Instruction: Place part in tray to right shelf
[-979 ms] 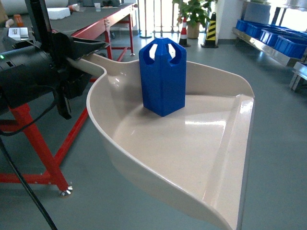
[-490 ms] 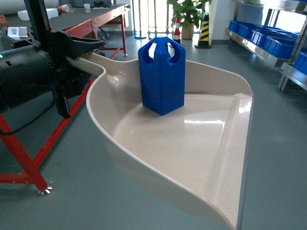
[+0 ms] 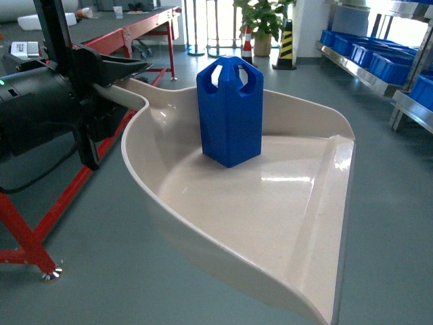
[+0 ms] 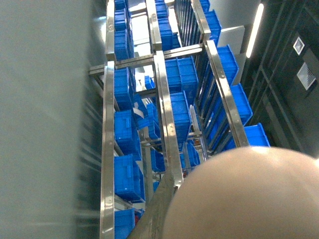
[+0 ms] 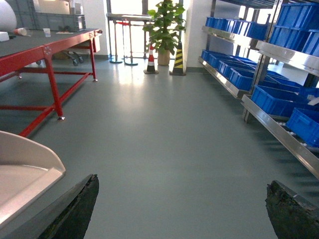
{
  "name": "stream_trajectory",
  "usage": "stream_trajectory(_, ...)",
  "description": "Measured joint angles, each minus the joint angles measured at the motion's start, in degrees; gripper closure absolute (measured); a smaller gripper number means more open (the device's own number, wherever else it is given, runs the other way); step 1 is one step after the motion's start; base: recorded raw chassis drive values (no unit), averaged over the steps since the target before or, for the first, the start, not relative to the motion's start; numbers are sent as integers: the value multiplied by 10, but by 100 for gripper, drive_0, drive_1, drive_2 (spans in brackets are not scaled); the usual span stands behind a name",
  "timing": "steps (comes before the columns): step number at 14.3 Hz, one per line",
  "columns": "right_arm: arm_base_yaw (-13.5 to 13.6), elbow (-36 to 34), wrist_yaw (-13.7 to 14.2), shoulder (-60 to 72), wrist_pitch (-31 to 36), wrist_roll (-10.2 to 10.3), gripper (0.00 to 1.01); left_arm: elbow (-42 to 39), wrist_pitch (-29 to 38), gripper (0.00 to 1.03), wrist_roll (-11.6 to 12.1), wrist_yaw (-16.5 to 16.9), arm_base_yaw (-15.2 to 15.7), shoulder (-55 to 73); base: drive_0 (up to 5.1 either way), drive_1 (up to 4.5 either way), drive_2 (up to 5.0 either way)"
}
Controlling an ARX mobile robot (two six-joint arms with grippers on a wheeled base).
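Left gripper (image 3: 111, 74) clamped on tray (image 3: 284, 203) handle; right gripper (image 5: 182, 206) wide, empty. Part (image 3: 230, 112) upright in tray. Shelf (image 5: 279, 132) off right, well apart, lip facing it.

Bright daylight from far windows glares off the tray (image 3: 291, 183) and floor (image 5: 164, 129); in left wrist view the near tray is out of focus.

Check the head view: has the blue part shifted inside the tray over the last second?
No. The part stands upright at the same spot near the tray's back wall. Only the background drifted: the red table leg slid left as the base moved.
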Motion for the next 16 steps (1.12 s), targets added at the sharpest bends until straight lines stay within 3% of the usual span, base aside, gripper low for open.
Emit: stream_trajectory(16,0,0,0,2,2,0,3,0,3,91,0,0,0,0,4,432,-423)
